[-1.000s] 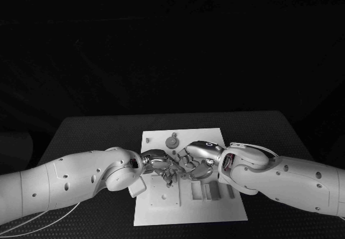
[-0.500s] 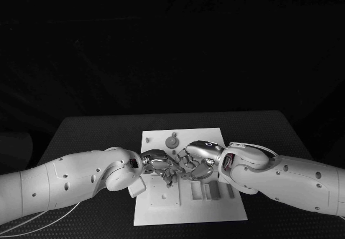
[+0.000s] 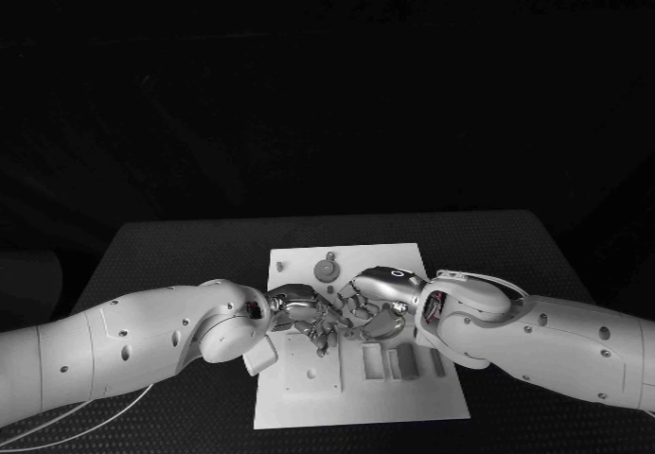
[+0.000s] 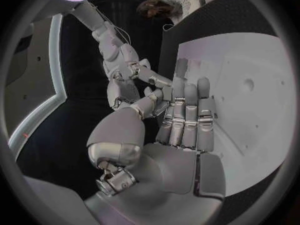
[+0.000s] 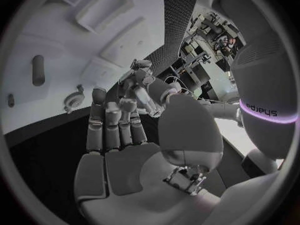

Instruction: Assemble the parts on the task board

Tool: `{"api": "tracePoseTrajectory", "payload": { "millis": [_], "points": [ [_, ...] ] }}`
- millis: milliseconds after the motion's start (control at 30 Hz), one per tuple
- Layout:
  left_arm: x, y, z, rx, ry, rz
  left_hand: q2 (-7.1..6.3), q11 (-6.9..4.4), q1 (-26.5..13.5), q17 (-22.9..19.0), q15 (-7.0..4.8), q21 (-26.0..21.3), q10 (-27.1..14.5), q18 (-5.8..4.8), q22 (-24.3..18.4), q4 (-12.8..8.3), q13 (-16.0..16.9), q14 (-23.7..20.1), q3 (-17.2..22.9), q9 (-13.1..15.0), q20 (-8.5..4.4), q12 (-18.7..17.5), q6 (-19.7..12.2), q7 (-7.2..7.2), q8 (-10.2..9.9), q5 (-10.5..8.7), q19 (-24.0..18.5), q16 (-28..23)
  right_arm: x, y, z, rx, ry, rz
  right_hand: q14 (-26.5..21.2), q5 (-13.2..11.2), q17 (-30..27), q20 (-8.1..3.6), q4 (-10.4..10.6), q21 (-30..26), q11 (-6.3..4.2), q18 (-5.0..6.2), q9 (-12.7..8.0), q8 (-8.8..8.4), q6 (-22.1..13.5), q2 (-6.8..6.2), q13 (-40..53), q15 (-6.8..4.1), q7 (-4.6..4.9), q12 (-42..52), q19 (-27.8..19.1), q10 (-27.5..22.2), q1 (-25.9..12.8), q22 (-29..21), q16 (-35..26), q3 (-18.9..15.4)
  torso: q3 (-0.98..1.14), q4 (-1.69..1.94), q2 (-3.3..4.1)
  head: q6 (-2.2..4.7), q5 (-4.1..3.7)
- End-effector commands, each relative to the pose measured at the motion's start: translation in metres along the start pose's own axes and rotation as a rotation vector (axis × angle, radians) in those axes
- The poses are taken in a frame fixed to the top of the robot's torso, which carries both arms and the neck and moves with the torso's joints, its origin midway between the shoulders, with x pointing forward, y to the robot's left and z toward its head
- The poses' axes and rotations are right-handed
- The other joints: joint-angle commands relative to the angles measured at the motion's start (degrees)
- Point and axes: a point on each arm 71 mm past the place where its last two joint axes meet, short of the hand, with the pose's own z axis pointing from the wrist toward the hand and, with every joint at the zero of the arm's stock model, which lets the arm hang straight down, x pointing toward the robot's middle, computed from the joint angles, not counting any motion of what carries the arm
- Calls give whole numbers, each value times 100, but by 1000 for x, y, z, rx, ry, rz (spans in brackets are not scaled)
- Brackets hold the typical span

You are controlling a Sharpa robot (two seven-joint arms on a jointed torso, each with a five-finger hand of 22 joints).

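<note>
Starting at the near edge of the table (image 3: 178, 241), the white task board (image 3: 362, 402) shows a bare strip, and just beyond it a flat square plate (image 3: 314, 374) lies toward the board's left edge with a row of upright rectangular blocks (image 3: 398, 361) toward its right edge. Over the middle of the board the two hands meet, fingertips all but touching. The left hand (image 3: 298, 310) comes in from the board's left edge, and in the left wrist view its fingers (image 4: 187, 117) are laid straight and side by side, thumb folded across toward them; whether anything is pinched there I cannot tell. The right hand (image 3: 376, 305) reaches in from the board's right edge, and in the right wrist view its fingers (image 5: 112, 122) are likewise straight and together, with the other hand's fingertips just beyond them; what it holds, if anything, I cannot tell. Past the hands, near the board's far edge, a round grey part (image 3: 327, 270) sits with a small slim part (image 3: 330, 255) just beyond it.
</note>
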Motion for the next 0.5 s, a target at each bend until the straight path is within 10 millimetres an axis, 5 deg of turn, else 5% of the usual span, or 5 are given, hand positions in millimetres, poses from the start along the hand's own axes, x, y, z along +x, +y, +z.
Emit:
{"api": "tracePoseTrajectory", "payload": {
  "millis": [33,133,200,500],
  "points": [
    [0,-3,0,27,8,-33,-71,-4,-41,2,1,-35,-47,63,11,32,7,-53,-50,859,18,-10,-68,18,-53,36,-27,4,0,-2,-1,6,-8,-21,26,19,-9,-10,24,29,-62,33,145,67,318,57,-11,-37,76,35,46,13,-42,107,34,1,-2,0,1,1,-2],
    [0,-3,0,28,9,-35,-171,3,-103,0,5,-45,-60,65,15,81,10,-58,-95,838,22,-17,-87,34,-89,36,-28,-4,0,-2,-1,6,-13,-22,38,19,-11,-17,26,34,-72,33,155,72,338,62,-16,-44,67,38,60,29,-51,106,39,4,0,-1,1,4,-1],
    [1,-3,-1,27,11,-35,-54,10,-242,6,11,-60,-82,81,43,-70,23,-73,-412,825,23,-21,-91,44,-123,37,-52,-5,0,-1,-1,5,-15,-22,45,19,-12,-20,29,35,-76,33,160,73,346,65,-19,-48,64,39,66,36,-58,105,41,5,1,-1,2,3,-1],
    [0,-2,-1,23,9,-36,-11,6,-218,8,7,-84,-90,91,52,-173,34,-75,-540,807,27,-26,-74,37,-155,38,-49,-11,-1,-2,-1,14,-30,-24,67,18,-15,-31,46,39,-87,33,173,71,370,70,-30,-61,54,43,88,63,-98,103,46,5,0,-2,3,3,-3]
  ]
}}
